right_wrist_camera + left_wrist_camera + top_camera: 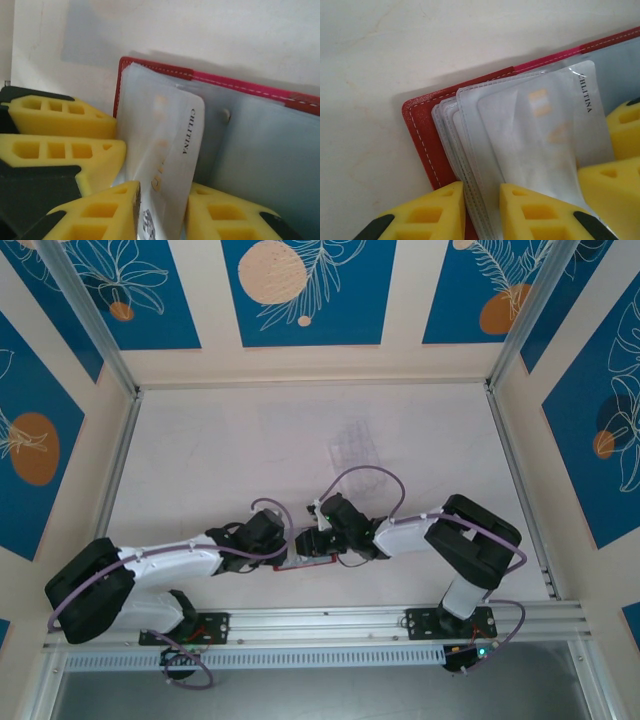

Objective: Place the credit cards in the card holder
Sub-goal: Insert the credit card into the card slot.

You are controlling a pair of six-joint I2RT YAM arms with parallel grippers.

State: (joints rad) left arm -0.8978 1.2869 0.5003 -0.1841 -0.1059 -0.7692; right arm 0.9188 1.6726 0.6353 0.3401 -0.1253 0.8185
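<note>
The one word I can read is "CHLITINA", in dark capitals along one edge of a pale card [175,145]. Faint orange marks show on its face, too blurred to make out, and a small dark print at its near end is unreadable.

The right pincer [164,192] has this card between its yellow fingers, which are partly open around it. From the fingertips the card runs away into the holder [422,135]. Most of its face looks foggy behind a clear sleeve [470,115], while the lettered edge is bare.

The holder is dark red with pale stitching and a brighter pink strip along its far edge. It lies open on the table [220,440], right at both pincers' fingertips.

The left pincer [481,192] is partly open over the stack of clear sleeves near the holder's corner, and the sleeves show in the narrow gap between its fingers. The right pincer's yellow fingers sit just to its right, one on each side of the card.

The table is off-white with faint scuffs. A clear tray [355,447] sits well beyond the pincers, toward the back.

Around it stand cream walls [400,300] with blue panels carrying white leaf outlines and orange discs. Metal posts rise at the back corners. Along the near edge runs a metal rail [330,620] where both arms are bolted.
</note>
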